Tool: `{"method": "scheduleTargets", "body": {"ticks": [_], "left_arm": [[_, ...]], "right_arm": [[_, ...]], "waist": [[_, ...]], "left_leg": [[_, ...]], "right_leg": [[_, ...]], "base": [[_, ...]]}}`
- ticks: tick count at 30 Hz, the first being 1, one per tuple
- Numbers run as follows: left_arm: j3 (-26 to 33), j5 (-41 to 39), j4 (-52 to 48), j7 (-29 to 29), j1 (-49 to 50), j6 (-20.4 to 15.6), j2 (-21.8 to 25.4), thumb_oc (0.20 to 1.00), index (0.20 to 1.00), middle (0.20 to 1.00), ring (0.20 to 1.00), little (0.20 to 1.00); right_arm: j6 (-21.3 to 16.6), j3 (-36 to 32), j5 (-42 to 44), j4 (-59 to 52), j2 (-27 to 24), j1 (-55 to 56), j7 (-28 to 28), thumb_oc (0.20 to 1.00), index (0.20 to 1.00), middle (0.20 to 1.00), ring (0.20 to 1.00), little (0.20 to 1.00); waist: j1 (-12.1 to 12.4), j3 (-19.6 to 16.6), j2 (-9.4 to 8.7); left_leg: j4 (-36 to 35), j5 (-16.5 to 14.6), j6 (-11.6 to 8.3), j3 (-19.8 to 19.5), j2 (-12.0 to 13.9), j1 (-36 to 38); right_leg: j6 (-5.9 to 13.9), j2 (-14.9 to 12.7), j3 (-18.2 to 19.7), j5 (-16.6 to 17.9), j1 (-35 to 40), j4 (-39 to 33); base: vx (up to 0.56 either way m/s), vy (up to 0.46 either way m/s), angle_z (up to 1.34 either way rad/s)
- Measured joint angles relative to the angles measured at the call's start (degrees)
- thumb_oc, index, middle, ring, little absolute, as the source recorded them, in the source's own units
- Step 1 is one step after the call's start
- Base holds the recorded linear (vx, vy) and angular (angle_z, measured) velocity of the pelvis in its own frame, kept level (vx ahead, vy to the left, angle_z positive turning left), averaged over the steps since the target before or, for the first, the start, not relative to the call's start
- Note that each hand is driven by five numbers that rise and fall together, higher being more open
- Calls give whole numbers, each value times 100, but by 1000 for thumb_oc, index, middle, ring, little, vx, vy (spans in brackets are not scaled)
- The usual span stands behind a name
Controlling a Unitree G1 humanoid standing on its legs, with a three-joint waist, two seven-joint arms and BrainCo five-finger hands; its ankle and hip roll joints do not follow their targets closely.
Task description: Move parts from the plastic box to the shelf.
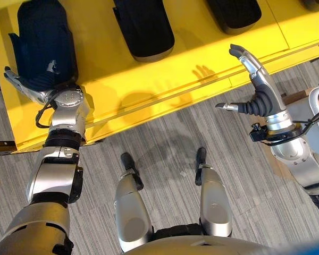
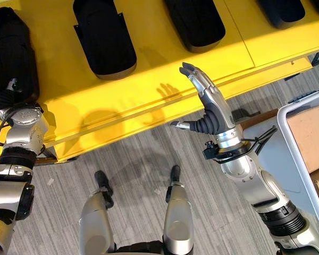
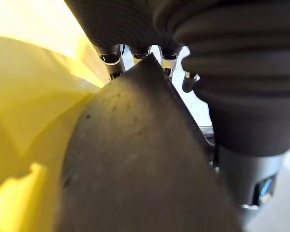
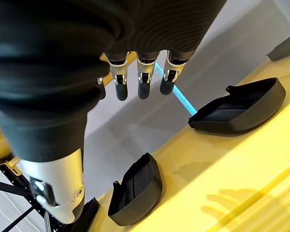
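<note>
Resting on the yellow shelf, the left hand has its fingers wrapped on the near end of a black part at the shelf's far left. Several more black parts lie further along, untouched. Over the shelf's front edge, the right hand hangs with fingers straight and spread, empty, and a grey plastic box stands on the floor at right.

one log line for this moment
left hand: on black part, yellow shelf | right hand: open, empty, at shelf edge
</note>
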Motion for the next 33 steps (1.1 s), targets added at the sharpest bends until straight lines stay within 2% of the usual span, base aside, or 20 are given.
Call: {"method": "scheduleTargets", "body": {"ticks": [5,7,10,13,16,20,26,28,30,32,33], "left_arm": [[-3,892,-285,595,85,-137,2,1000,1000,1000,1000,1000],[35,1578,-660,1080,338,-322,3,1000,1000,1000,1000,1000],[138,2040,-990,1237,521,-398,41,1000,1000,1000,1000,1000],[271,2150,-1278,1261,789,-521,49,1000,1000,1000,1000,1000],[386,2136,-1647,1265,1198,-746,-185,1000,1000,1000,1000,1000],[533,2109,-2117,1403,1750,-999,-535,1000,1000,1000,1000,1000],[591,2196,-3030,1339,2796,-1313,-1194,1000,1000,1000,1000,1000],[600,2209,-3053,1303,2935,-1347,-1236,1000,1000,1000,1000,1000],[473,2238,-3789,1048,3455,-1377,-1397,1000,1000,1000,1000,1000],[295,2498,-4073,741,4181,-1396,-1514,1000,1000,1000,1000,1000],[238,2624,-4042,573,4452,-1397,-1512,1000,1000,1000,1000,1000]], "right_arm": [[-66,13,-2,0,61,5,-166,1000,1000,1000,1000,1000],[-204,12,-9,0,60,136,-253,1000,1000,1000,1000,1000],[-402,-16,-9,14,57,297,-323,1000,1000,1000,1000,1000],[-560,-17,-25,9,61,364,-371,1000,1000,1000,1000,1000],[-628,-34,-223,-1,70,468,-370,1000,1000,1000,1000,1000],[-707,-51,-235,-1,346,529,-371,1000,1000,1000,1000,1000],[-1049,-99,-555,-84,460,970,-444,1000,1000,1000,1000,1000],[-1139,-156,-647,-87,460,956,-494,1000,1000,1000,1000,1000],[-1331,-151,-699,-164,468,1045,-607,1000,1000,1000,1000,1000],[-1615,-123,-845,-397,471,1087,-636,1000,1000,1000,1000,1000],[-1774,31,-906,-460,471,1051,-658,1000,1000,1000,1000,1000]], "waist": [[32,0,-1],[47,0,0],[101,-1,3],[133,-10,22],[170,-19,122],[182,-16,133],[406,-115,336],[502,-143,381],[620,-163,396],[794,-413,451],[913,-696,451]], "left_leg": [[-1,0,0,-3,-3,10],[-16,-4,-6,3,-3,60],[-150,23,-21,59,-12,186],[-308,65,-45,98,-30,358],[-374,107,-52,95,-44,359],[-382,107,-52,56,-47,415],[-612,188,-68,-41,-76,604],[-636,207,-73,-51,-78,613],[-792,276,-87,-83,-109,776],[-938,290,-104,-180,-157,952],[-1011,292,-104,-225,-189,970]], "right_leg": [[-4,0,0,3,8,-1],[-3,0,0,2,52,-12],[-9,1,7,15,118,-77],[-5,5,4,13,240,-154],[-7,9,-23,15,247,-196],[-2,8,-76,2,349,-212],[-7,9,-230,-27,595,-312],[-12,10,-244,-31,608,-301],[-2,16,-326,-6,815,-457],[20,20,-509,3,1149,-695],[33,13,-611,7,1246,-811]], "base": [[0,0,0],[31,-12,-1],[16,-8,-3],[32,-41,-2],[34,-33,3],[41,-39,5],[36,-66,9],[72,-104,8],[71,-93,11],[103,-140,31],[140,-177,45]]}}
